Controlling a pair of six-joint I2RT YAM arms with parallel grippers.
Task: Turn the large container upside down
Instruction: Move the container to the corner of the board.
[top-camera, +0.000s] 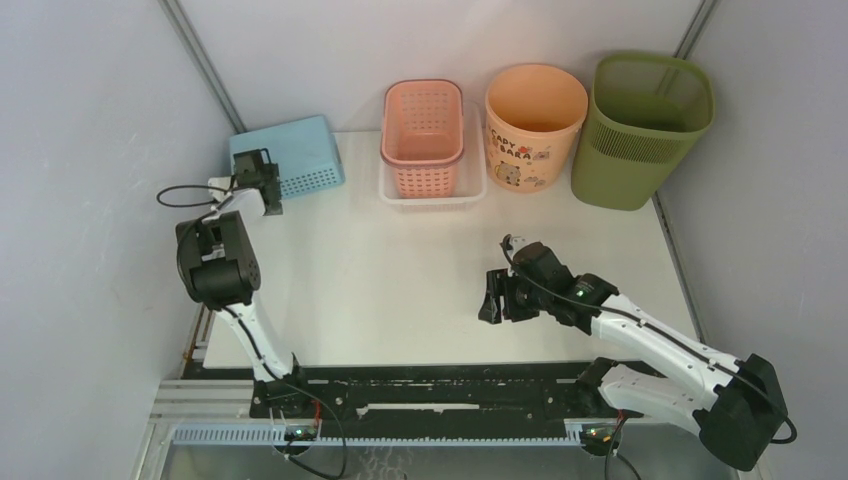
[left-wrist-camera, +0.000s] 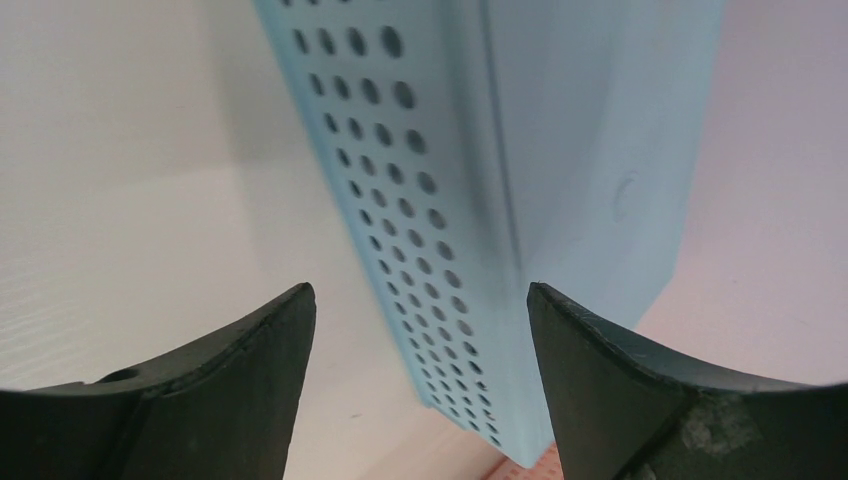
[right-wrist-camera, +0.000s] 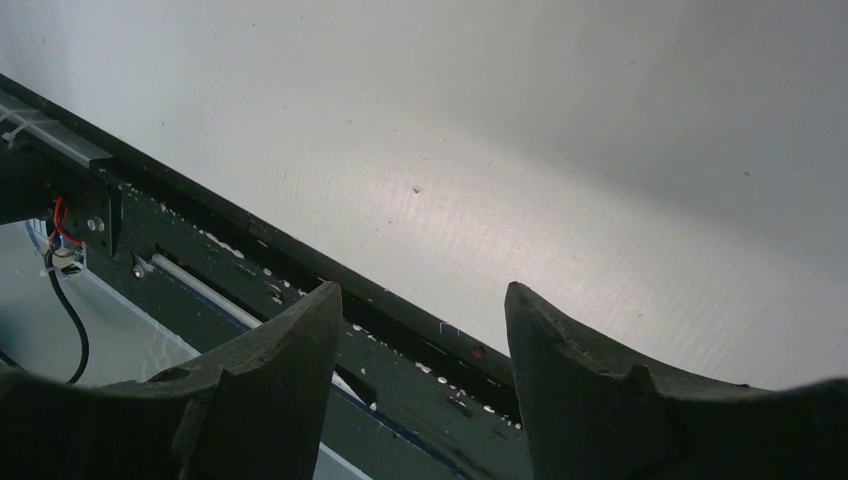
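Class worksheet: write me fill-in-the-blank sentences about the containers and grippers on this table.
1. The green bin stands with its opening facing ____.
2. The left gripper, jaws open, faces the ____ basket.
3. The right gripper, jaws open, holds ____.
Missing words: up; blue; nothing.

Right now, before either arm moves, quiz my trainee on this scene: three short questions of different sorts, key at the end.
1. True or false: the olive-green waste bin stands mouth up.
2. Where does it stand? A far right; B far left; C centre.
3. Fill in: the left tool and the right tool are both ___, holding nothing.
Key: 1 true; 2 A; 3 open.
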